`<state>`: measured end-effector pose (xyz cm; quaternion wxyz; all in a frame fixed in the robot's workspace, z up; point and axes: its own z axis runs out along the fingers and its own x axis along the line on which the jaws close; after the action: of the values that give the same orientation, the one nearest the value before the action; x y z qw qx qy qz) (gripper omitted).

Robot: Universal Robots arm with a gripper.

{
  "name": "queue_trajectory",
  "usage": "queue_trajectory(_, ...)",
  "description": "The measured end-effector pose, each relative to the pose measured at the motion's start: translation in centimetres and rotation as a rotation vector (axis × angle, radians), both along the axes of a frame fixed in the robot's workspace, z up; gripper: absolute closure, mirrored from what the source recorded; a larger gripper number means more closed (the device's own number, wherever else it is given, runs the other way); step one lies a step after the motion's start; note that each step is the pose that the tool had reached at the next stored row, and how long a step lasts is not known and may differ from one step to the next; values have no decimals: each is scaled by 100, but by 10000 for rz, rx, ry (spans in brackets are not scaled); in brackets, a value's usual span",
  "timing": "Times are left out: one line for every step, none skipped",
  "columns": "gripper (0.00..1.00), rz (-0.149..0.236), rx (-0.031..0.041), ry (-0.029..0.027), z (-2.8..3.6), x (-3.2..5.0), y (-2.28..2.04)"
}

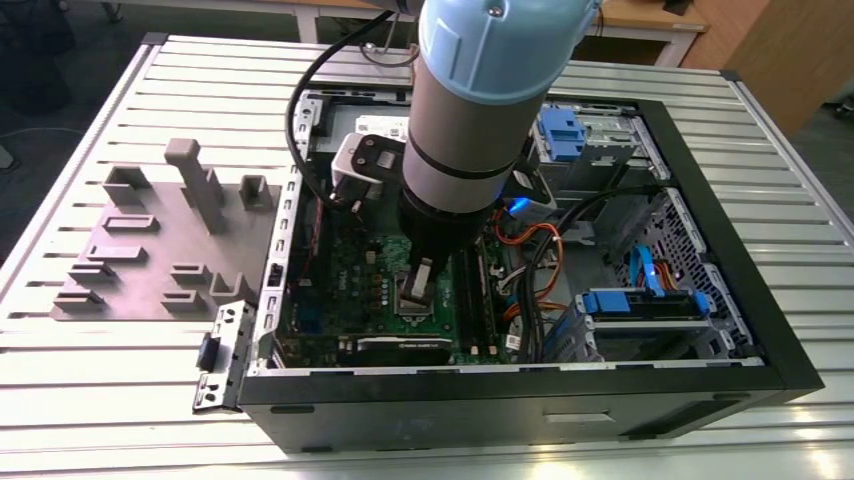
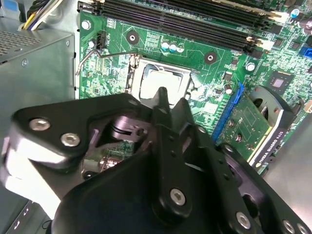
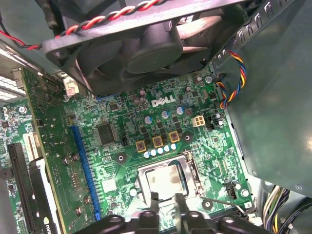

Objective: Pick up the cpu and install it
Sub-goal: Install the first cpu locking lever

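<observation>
Exterior view: arm reaches down into the open computer case point(image 1: 694, 375), gripper point(image 1: 418, 285) above the motherboard point(image 1: 350, 290). Both wrist views show fingers point(image 3: 155, 204) narrowly parted, holding nothing, directly over the cpu point(image 2: 163, 83) seated in its socket frame point(image 3: 191, 168).

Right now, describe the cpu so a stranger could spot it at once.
Start at the open black computer case on the slatted table, then find the green motherboard on its floor. The cpu sits in the metal socket frame just ahead of the hand. It is the only plain silver-grey square; its neighbours are long black slots and small round capacitors.
</observation>
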<state>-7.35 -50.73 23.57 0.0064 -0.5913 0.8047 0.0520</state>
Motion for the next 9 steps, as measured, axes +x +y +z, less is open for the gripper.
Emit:
queue_trajectory(76,0,0,0,0,0,0)
queue_trajectory(83,0,1,0,0,0,0)
queue_trajectory(83,0,1,0,0,-1,0)
queue_trajectory(89,0,1,0,0,-1,0)
queue_trajectory(89,0,0,0,0,-1,0)
queue_trajectory(89,0,1,0,0,-1,0)
queue_trajectory(89,0,1,0,0,-1,0)
queue_trajectory(89,0,1,-1,0,-1,0)
queue_trajectory(89,0,1,0,0,-1,0)
